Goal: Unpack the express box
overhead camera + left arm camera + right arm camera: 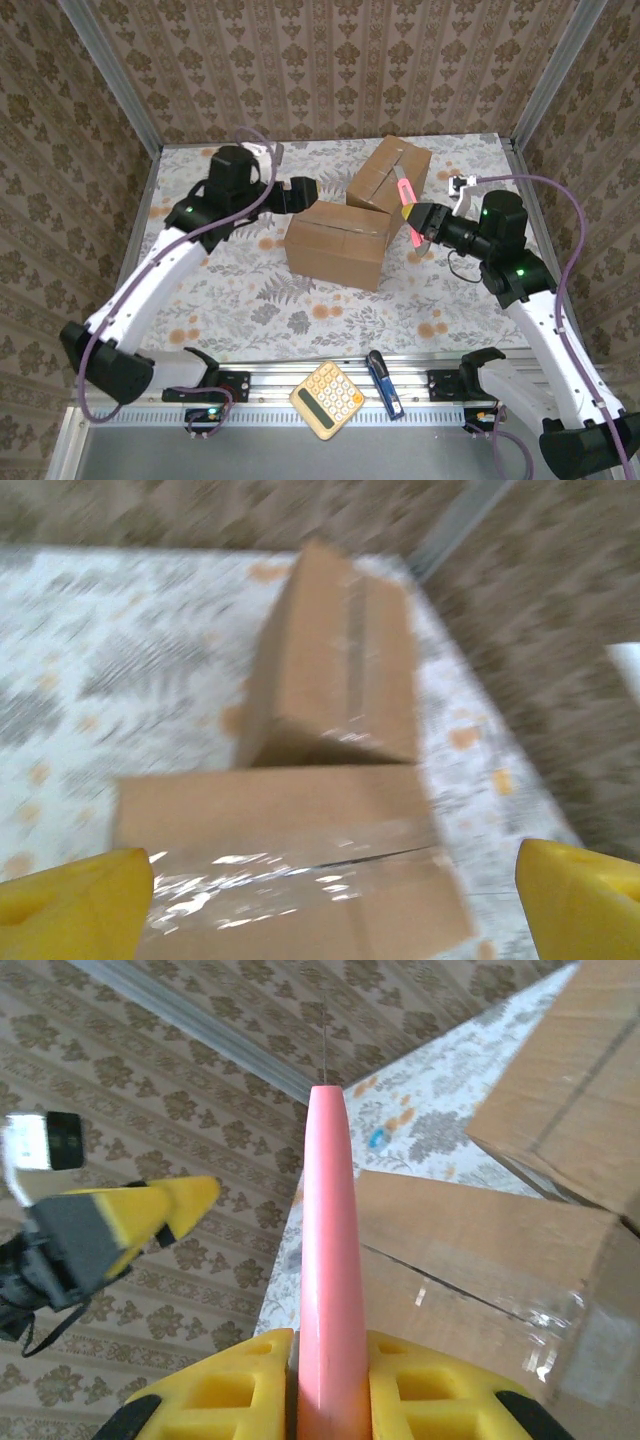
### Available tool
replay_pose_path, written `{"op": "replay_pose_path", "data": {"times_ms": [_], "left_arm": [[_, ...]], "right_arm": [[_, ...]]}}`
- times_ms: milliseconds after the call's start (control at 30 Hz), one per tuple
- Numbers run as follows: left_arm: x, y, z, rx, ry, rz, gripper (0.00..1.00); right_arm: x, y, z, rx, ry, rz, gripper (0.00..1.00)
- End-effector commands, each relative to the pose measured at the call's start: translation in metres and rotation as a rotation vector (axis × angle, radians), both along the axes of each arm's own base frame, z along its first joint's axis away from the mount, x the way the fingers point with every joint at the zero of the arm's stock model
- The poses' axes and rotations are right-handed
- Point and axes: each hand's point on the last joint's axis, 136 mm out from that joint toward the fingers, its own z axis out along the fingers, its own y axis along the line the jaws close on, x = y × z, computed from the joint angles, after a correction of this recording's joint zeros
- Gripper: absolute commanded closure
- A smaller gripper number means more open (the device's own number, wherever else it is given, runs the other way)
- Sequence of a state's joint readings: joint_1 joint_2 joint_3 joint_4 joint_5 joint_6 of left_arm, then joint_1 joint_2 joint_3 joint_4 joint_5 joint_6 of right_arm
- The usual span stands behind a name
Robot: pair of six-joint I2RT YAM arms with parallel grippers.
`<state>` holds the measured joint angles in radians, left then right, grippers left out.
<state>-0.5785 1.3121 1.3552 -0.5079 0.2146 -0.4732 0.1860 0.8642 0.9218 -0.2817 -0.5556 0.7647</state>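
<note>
Bright even light; heavy motion blur, L wrist view.

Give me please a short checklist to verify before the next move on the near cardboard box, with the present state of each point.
1. Grip of the right pincer on the pink cutter: ok, shut on it.
2. State of the left pincer: ok, open and holding nothing.
3. Place of the left pincer: ok, the top of the near box lies between its fingers in the left wrist view.
4. Blade out of the pink cutter: cannot tell.
5. The clear tape on the near box cut through: cannot tell; a thin dark line crosses it.
6. Flaps of the near box opened: not ok, they lie closed.
</note>
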Motion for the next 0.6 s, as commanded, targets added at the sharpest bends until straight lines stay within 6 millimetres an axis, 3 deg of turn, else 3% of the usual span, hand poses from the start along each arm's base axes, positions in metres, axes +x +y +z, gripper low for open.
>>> {"op": "replay_pose_path", "data": {"times_ms": [0,300,567], "left_arm": [[0.017,0.025,-0.046,0.191,0.058,0.116,0.05],[0.055,0.007,-0.085,0.164,-0.055,0.133,0.00],[0.066,0.001,-0.104,0.140,-0.150,0.127,0.02]], "right_arm": [[-0.012,-0.002,-0.015,0.036,0.061,0.041,1.00],[-0.014,-0.014,-0.035,0.047,0.090,0.029,1.00],[-0.014,-0.013,-0.043,0.050,0.095,0.040,1.00]]}}
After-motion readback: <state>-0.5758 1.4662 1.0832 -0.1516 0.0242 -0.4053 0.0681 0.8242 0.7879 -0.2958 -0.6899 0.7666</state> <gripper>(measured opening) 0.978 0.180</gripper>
